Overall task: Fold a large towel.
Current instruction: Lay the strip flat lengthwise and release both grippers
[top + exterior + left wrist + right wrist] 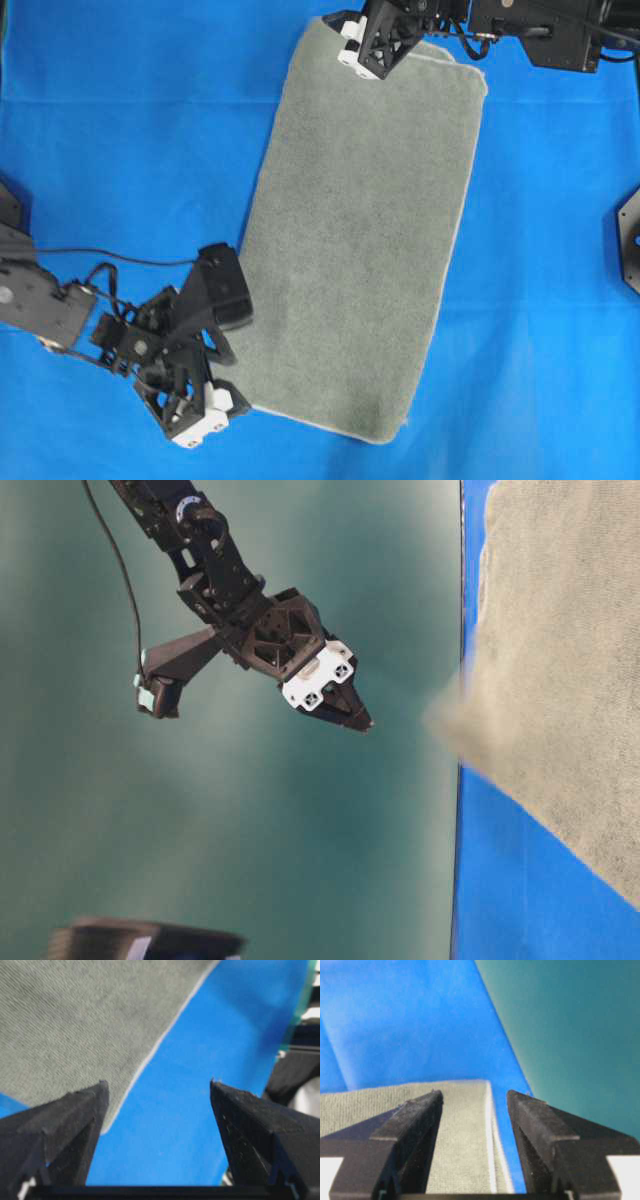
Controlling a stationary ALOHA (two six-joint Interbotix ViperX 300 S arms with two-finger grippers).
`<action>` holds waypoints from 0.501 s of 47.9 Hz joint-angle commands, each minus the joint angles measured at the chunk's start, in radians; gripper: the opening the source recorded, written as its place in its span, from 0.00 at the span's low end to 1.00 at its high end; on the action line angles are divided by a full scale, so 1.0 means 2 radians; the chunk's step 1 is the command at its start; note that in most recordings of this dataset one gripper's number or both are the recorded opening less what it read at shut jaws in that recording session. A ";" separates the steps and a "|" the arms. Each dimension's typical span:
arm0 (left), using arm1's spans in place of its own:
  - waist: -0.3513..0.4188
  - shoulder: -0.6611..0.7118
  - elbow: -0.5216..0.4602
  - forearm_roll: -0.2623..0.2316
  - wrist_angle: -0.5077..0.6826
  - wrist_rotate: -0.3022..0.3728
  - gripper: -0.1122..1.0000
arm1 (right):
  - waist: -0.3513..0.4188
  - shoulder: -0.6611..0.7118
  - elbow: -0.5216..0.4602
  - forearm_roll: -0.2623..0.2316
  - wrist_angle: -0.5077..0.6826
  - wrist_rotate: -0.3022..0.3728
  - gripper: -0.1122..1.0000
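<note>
The grey-green towel (360, 230) lies flat and slanted on the blue sheet (130, 130). My left gripper (205, 412) is open and empty, just left of the towel's near left corner. In the left wrist view the gripper (157, 1085) has only blue sheet between its jaws, and the towel's (75, 1025) hemmed corner sits by the left finger. My right gripper (362, 48) is open over the towel's far left corner. In the right wrist view the gripper (475, 1092) has that corner (465, 1130) between its jaws, showing two stacked edges. The left gripper (345, 708) hangs above the sheet.
The right arm's body (540, 30) runs along the far edge. Dark mounts stand at the right edge (628, 240) and left edge (10, 215). The left arm's cable (110, 258) trails over the sheet. The sheet's edge meets a green backdrop (570, 1035).
</note>
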 commanded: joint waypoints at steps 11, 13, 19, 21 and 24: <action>0.077 -0.115 0.002 0.002 0.025 0.127 0.78 | 0.025 -0.127 0.077 0.005 0.003 0.006 0.62; 0.097 -0.126 0.005 0.002 0.023 0.153 0.78 | 0.028 -0.148 0.097 0.008 -0.001 0.008 0.62; 0.174 -0.154 0.025 0.002 0.001 0.236 0.78 | 0.031 -0.219 0.172 0.026 -0.015 0.025 0.62; 0.200 -0.163 0.031 0.002 -0.012 0.262 0.78 | 0.032 -0.245 0.195 0.029 -0.021 0.031 0.62; 0.238 -0.177 0.042 0.002 -0.040 0.307 0.78 | 0.037 -0.286 0.228 0.033 -0.025 0.044 0.62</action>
